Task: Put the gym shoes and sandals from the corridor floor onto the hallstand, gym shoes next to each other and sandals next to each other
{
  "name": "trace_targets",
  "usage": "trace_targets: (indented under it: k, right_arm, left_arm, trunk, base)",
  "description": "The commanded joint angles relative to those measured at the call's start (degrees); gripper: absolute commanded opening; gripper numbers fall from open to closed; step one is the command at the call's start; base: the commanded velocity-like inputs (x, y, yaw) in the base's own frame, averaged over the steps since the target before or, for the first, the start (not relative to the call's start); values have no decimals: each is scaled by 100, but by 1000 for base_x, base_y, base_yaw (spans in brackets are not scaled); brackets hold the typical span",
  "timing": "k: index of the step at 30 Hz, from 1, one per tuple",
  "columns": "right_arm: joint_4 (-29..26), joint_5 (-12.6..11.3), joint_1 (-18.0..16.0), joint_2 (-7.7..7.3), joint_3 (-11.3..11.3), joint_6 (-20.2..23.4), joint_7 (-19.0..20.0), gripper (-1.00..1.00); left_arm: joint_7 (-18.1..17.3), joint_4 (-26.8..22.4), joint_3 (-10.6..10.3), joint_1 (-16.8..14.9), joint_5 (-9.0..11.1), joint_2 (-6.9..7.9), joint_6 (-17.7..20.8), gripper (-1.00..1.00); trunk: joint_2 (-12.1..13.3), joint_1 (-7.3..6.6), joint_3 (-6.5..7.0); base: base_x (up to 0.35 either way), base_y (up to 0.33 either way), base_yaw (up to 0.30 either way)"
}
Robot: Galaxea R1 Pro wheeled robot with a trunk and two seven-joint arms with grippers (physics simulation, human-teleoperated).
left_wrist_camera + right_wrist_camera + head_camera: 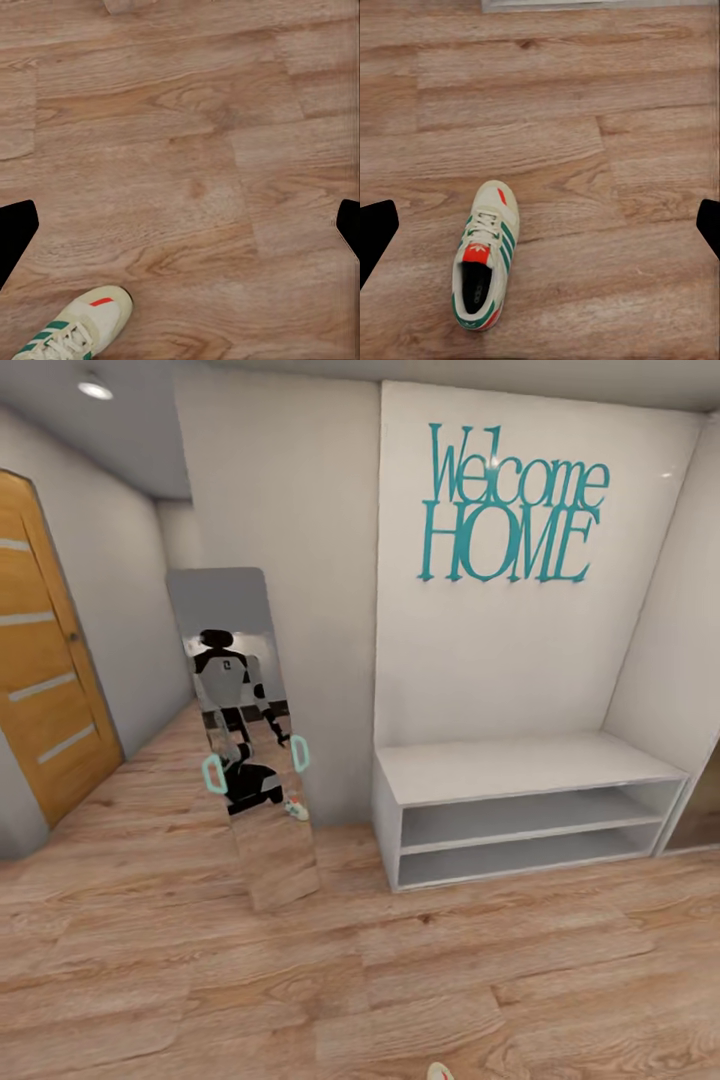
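Below, both grippers (180,225) (540,225) wide apart, aimed at floor (187,150), over gym shoe (484,255).

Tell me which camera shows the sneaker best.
Right wrist view: the whole sneaker lies on the wood floor, seen from above. Left wrist view catches part of a sneaker; head view only a pale sliver at the frame edge.

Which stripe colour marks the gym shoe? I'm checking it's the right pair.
Green stripes on the cream gym shoe, clearest in the right wrist view.
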Motion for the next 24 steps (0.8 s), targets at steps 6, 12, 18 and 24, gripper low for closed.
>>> trace_targets:
  k: [6,12,18,24]
  right_arm:
    - [6,-2,-5,0,-2,-18,1,100]
    - [6,-2,-5,0,-1,-20,1,100]
    - [6,-2,-5,0,-1,-24,-12,100]
    - [18,0,-5,5,3,-27,-21,100]
  left_arm:
    - [-3,1,3,-3,4,5,-17,100]
    - [1,1,3,-8,6,6,-17,100]
    - [4,0,3,-9,4,6,-17,100]
    - [31,-43,-6,-14,-7,0,-16,100]
  trunk:
    - [-3,0,-6]
    - [-3,0,-6]
    - [-3,0,-6]
    - [-3,0,-6]
  base:
    - [0,0,-289]
    - [-37,24,-203]
    - [-209,162,-32]
    - [-121,98,-6]
